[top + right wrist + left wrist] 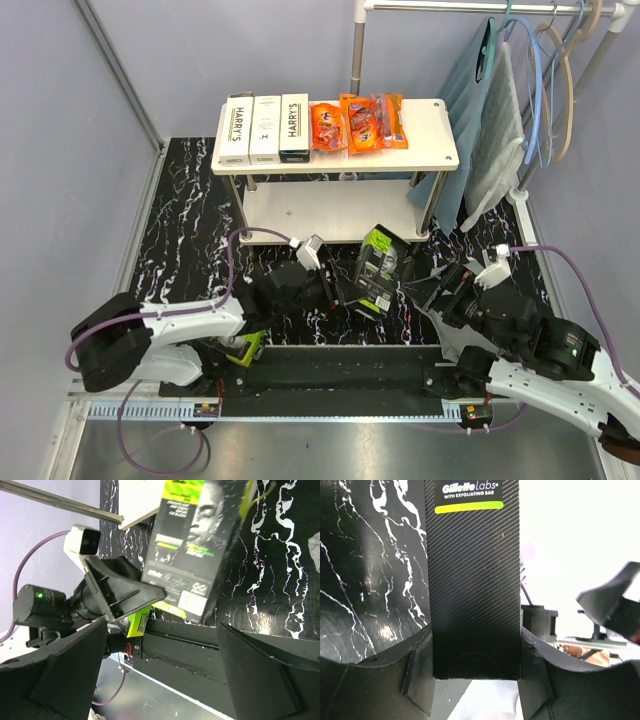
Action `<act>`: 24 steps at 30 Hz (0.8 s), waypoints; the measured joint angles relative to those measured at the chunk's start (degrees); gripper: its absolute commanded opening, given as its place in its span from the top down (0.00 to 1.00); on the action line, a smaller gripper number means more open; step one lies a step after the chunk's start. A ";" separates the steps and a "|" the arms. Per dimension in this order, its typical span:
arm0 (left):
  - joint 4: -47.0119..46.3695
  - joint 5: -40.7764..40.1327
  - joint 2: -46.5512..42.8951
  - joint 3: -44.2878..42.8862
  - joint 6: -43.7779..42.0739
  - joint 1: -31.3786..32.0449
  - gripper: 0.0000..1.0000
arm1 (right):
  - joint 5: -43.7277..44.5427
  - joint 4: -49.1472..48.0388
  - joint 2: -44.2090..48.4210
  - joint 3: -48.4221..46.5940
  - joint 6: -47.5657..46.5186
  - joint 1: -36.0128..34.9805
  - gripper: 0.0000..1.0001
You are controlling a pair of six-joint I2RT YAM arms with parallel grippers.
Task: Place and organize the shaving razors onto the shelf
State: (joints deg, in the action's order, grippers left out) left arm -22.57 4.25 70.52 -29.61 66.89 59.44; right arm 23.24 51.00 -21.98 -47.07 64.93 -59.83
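Note:
My left gripper (345, 287) is shut on a black-and-lime-green razor pack (381, 262) and holds it tilted above the marble floor in front of the shelf (430, 130). In the left wrist view the pack (475, 580) fills the gap between both fingers (420, 675). On the shelf's top board stand three white HARRY'S boxes (265, 128) side by side and orange packs (358, 123) to their right. My right gripper (447, 287) is open and empty, just right of the held pack (192, 545), which it sees above its wide-spread jaws.
The shelf's lower board (320, 210) is bare. A clothes rail (357, 45) with hangers and a grey cloth (497, 140) stands at the back right. Something lime green (247, 347) lies under the left arm near the black base rail (330, 370).

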 measured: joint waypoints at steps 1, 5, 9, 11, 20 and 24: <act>0.35 -0.15 1.55 -1.11 0.07 -0.09 1.00 | 0.09 0.20 0.00 -0.20 0.00 0.00 0.00; 0.46 -0.42 5.49 -5.14 0.22 -0.33 1.00 | 0.13 1.07 0.37 -0.61 0.00 0.00 0.00; 1.09 -0.81 8.11 -9.62 0.46 -1.55 1.00 | 0.17 2.36 1.16 -1.18 0.04 0.00 0.00; 2.47 -1.27 8.63 -11.63 0.48 -2.71 1.00 | 0.22 2.91 1.84 -1.49 0.26 0.00 0.00; -1.95 -0.59 15.85 -12.83 4.09 -8.55 1.00 | 0.33 5.70 4.35 -2.03 1.14 0.00 0.00; -5.81 0.11 22.32 -14.62 7.15 -9.90 1.00 | 0.35 6.01 4.35 -2.71 1.14 0.00 0.00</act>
State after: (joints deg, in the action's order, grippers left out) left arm -28.38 4.36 92.84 -44.23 74.04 49.54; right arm 23.59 57.01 -17.63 -49.78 66.06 -59.83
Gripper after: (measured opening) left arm 0.569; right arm 0.994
